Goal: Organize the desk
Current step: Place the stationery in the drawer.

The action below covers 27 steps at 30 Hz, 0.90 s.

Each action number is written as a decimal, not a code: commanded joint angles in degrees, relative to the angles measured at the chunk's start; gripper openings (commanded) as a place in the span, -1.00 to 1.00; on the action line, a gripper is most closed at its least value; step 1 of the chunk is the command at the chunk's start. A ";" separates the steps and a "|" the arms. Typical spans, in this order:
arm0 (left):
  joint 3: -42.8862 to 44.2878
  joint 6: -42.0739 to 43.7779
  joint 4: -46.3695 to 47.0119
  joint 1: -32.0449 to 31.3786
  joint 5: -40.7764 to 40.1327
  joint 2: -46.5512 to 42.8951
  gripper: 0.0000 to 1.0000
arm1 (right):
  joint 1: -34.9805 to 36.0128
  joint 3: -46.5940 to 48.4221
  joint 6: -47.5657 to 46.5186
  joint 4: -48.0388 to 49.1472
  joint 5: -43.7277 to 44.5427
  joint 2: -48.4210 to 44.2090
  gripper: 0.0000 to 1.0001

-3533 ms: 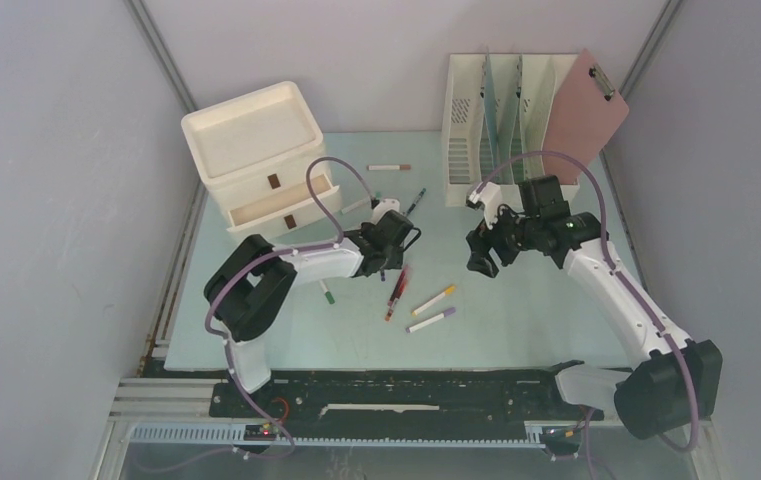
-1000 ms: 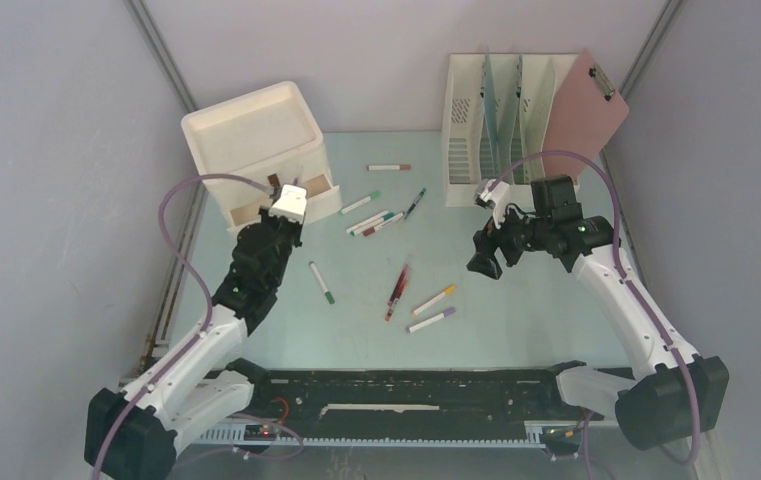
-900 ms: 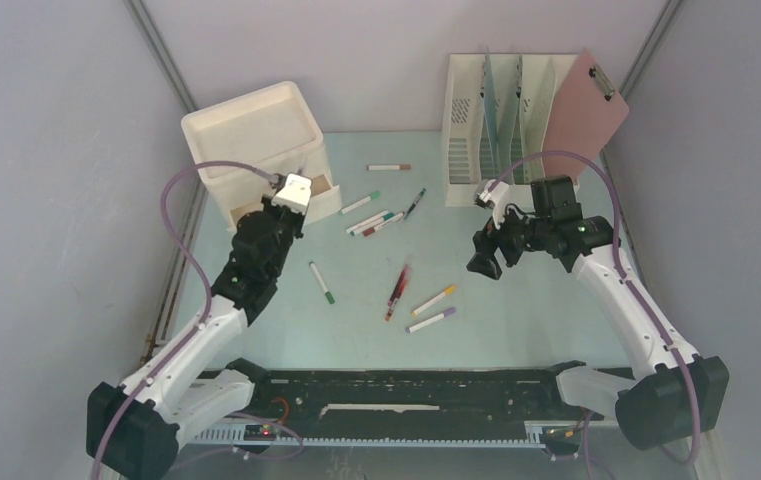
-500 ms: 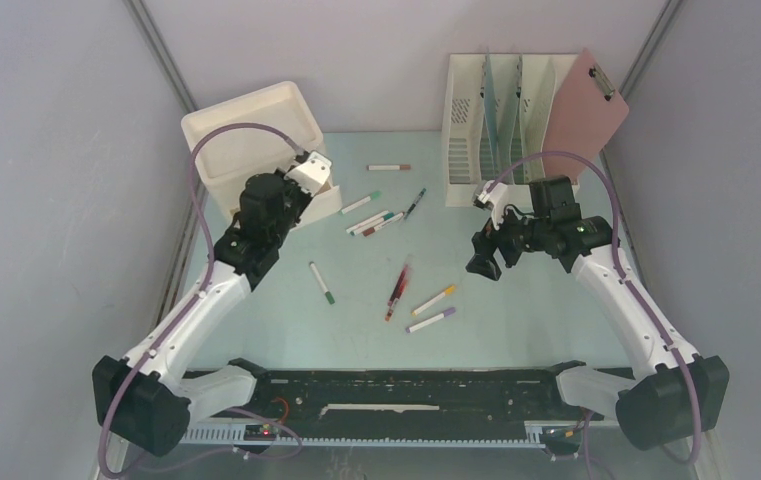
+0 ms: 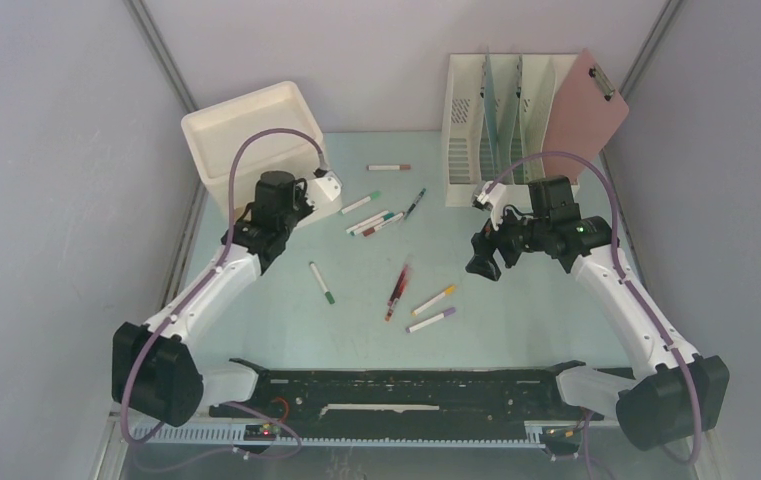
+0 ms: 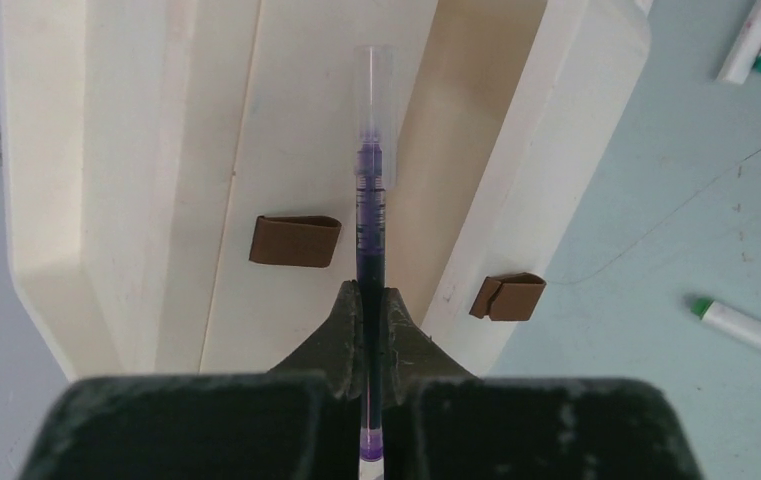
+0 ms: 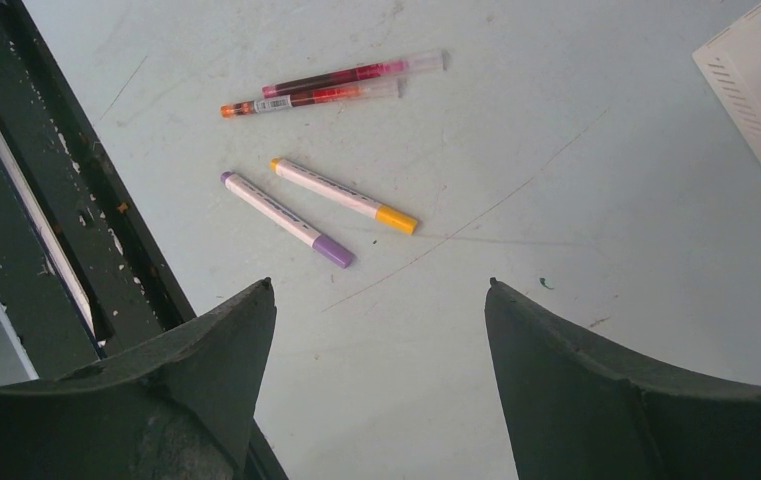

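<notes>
My left gripper (image 6: 370, 290) is shut on a thin purple pen (image 6: 371, 190) with a clear cap. It holds the pen above the cream drawer unit (image 5: 246, 135), over the pulled-out lower drawer (image 6: 456, 150). From above, the left gripper (image 5: 301, 200) sits at the unit's front right corner. My right gripper (image 5: 483, 262) hangs open over the pale green desk (image 5: 516, 330) with nothing between its fingers (image 7: 379, 285). Loose on the desk lie two red pens (image 5: 397, 288), a yellow-capped marker (image 5: 434, 299) and a purple-capped marker (image 5: 431, 320).
A green-capped marker (image 5: 321, 282) lies left of centre. Several markers (image 5: 376, 222), a black pen (image 5: 415, 203) and a brown-capped marker (image 5: 389, 167) lie further back. A cream file rack (image 5: 501, 120) with a pink clipboard (image 5: 586, 115) stands back right. The black rail (image 7: 46, 200) runs along the front edge.
My left arm has swung from the middle of the desk to the drawer unit with the purple pen, ending further back over the open drawer. The right arm has barely moved.
</notes>
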 commanded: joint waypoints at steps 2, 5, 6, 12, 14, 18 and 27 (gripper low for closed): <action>3.51 1.47 2.20 1.92 -0.38 2.30 -0.90 | 0.03 2.12 -0.90 0.00 -0.11 0.04 0.69; 3.60 0.66 2.51 1.97 -0.33 3.49 -0.62 | -0.04 2.15 -0.91 -0.04 -0.07 0.23 0.69; 3.53 0.47 2.58 1.96 -0.63 3.72 -0.45 | -0.06 2.00 -0.95 0.06 -0.13 0.22 0.69; 3.00 -0.50 4.67 1.91 -4.32 3.58 0.13 | -0.32 1.60 -0.90 0.54 -0.35 -0.37 0.69; 3.25 -1.34 4.43 1.96 -3.91 3.15 0.16 | -0.41 1.66 -0.93 0.53 -0.42 -0.47 0.69; 4.90 -5.45 1.65 1.82 -1.02 0.39 0.28 | -1.11 1.59 -0.83 0.45 -0.84 -0.65 0.70; 4.84 -22.71 0.47 1.79 9.47 -11.95 0.89 | -5.59 1.64 -0.90 -0.08 -4.43 -0.77 0.72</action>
